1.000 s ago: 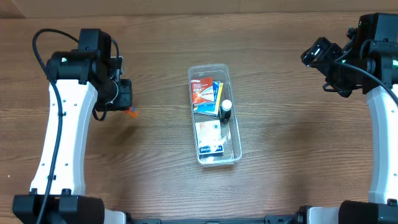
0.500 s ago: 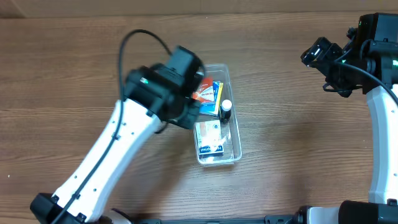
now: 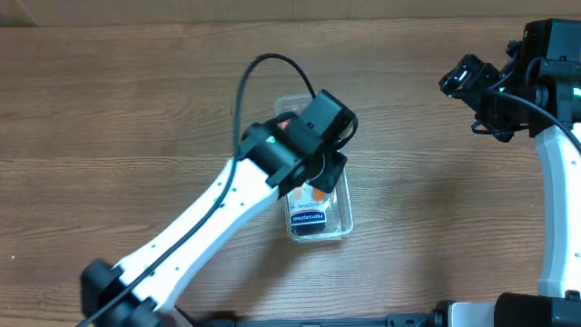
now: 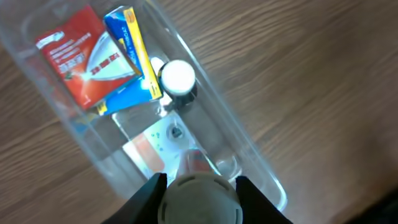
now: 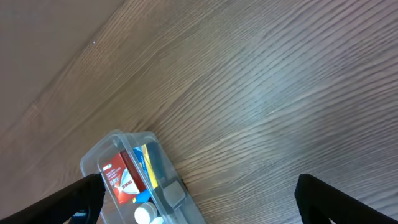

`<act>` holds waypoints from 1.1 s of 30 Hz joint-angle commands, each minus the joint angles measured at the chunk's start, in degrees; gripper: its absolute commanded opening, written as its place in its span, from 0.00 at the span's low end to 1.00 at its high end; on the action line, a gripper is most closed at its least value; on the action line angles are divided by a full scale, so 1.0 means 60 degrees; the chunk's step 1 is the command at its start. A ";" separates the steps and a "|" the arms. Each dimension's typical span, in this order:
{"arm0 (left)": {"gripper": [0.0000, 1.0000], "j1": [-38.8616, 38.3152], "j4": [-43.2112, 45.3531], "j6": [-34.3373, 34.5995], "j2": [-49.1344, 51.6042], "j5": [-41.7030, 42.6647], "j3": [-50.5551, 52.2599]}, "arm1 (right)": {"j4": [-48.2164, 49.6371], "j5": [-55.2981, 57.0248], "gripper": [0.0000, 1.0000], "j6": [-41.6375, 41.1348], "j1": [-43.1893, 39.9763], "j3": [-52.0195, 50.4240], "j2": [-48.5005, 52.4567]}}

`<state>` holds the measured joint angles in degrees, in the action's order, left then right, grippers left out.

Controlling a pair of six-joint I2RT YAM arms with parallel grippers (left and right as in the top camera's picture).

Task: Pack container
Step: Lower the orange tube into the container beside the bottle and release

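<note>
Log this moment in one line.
left hand: shut on orange-tipped item, over container | right hand: open, away | inside: red box, white-capped bottle

The left arm (image 3: pixel 209 218) crosses from lower left over the container (image 3: pixel 343 222), blocking its middle and top. Bench (image 3: pixel 427 209) at centre right lies free up to the right arm (image 3: pixel 556 182) at the right edge.

Container (image 3: pixel 345 213): clear, colourless plastic. Contents: red box (image 4: pixel 81 56) with white print, blue-and-yellow box (image 4: pixel 127 37) at its 3 o'clock, dark bottle (image 4: pixel 178 78) with white cap, and dark blue label (image 3: pixel 307 221) at the container's 6 o'clock end, overhead. Table (image 3: pixel 436 182): brown wood grain; left arm (image 3: pixel 209 218): white with black joints
</note>
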<state>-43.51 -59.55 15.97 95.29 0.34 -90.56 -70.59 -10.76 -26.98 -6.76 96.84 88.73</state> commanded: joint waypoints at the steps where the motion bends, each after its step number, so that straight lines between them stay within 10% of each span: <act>1: 0.34 -0.0007 0.0597 0.0011 0.0499 -0.0157 0.0095 | 0.0033 -0.0076 1.00 -0.0004 -0.0011 0.0087 -0.0018; 33: 0.42 -0.0120 0.1985 -0.0372 0.1887 -0.0120 0.0011 | 0.0033 -0.0076 1.00 -0.0004 -0.0011 0.0087 -0.0018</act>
<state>-43.53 -47.13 14.68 106.76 0.21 -90.08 -70.57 -10.76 -26.96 -6.76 96.84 88.73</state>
